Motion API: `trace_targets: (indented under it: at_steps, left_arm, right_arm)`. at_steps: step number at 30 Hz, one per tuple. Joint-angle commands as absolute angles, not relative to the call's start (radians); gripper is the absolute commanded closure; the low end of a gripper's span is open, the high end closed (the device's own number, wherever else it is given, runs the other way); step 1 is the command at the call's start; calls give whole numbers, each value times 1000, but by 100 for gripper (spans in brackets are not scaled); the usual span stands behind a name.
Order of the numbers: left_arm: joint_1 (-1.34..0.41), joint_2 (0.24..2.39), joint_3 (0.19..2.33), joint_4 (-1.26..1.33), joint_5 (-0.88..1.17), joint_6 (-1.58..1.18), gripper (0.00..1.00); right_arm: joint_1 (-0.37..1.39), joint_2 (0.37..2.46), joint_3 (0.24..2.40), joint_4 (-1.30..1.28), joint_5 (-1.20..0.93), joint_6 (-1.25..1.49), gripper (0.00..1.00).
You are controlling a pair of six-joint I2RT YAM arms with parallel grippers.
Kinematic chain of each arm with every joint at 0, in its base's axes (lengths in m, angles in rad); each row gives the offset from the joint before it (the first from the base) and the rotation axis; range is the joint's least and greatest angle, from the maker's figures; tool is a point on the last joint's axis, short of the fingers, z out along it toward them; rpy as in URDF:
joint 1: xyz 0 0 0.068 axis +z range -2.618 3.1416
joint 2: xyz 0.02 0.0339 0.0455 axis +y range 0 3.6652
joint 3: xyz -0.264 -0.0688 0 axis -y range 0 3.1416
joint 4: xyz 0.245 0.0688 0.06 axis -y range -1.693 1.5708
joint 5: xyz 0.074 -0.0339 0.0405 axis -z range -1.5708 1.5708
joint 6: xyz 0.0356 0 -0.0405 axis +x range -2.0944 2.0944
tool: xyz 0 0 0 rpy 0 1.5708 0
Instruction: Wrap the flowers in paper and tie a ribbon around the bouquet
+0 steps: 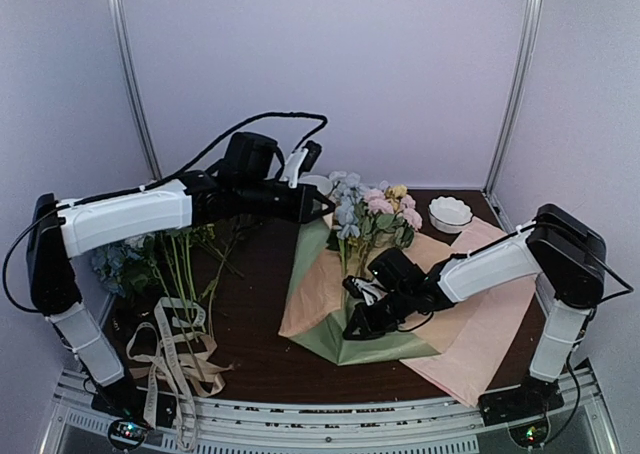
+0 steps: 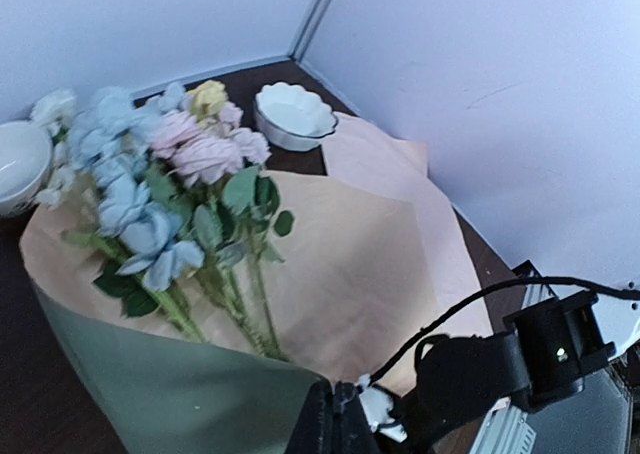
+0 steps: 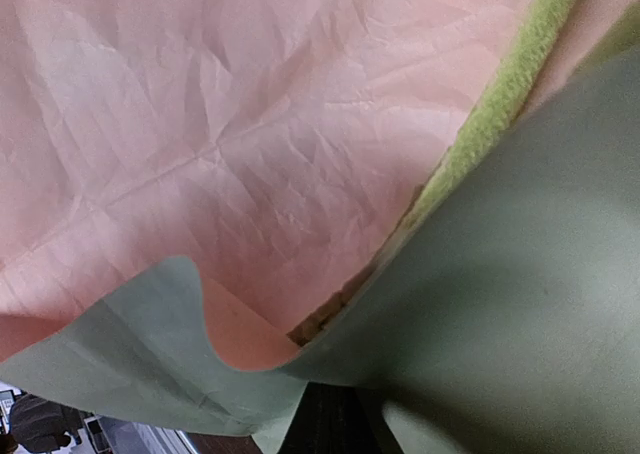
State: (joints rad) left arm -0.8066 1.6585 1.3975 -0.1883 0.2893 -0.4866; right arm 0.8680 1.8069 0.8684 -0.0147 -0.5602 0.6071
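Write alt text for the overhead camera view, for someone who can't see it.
Flowers lie on half-folded olive-and-peach paper; the right gripper pinches its near fold, the left gripper is closed beside the blooms. Loose flowers and ribbons lie at the left.

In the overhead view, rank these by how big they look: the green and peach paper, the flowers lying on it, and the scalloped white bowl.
Largest: paper.
Next: flowers.
Smallest: bowl.

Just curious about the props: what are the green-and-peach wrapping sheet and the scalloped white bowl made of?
Wrapping sheet: thin matte paper, going by its fine creases. Bowl: probably glazed ceramic, smooth and faintly shiny; plastic is possible.
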Motion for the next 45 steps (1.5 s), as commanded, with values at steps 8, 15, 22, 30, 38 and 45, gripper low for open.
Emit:
trace_targets:
  at_steps: [8,15,22,30,38,45]
  left_arm:
    - [-841,2098,1928,-144,417,-470,100]
    - [-836,2262,2070,-81,359,-456,100]
    - [-821,2375,2105,-49,348,-454,100]
    - [-820,2511,2236,-54,379,-458,100]
    - [-821,2549,2279,-21,393,-448,100]
    - [-826,2541,2284,0,419,-446,100]
  right_arm:
    - [809,1794,718,275,-586,806,100]
    - [798,1737,625,396,-523,903,100]
    - [779,1592,582,317,-427,900,100]
    - [690,1279,483,94,-287,833,91]
    - [560,1122,570,-78,-253,605,51]
    - [527,1347,728,-60,-330,492,35]
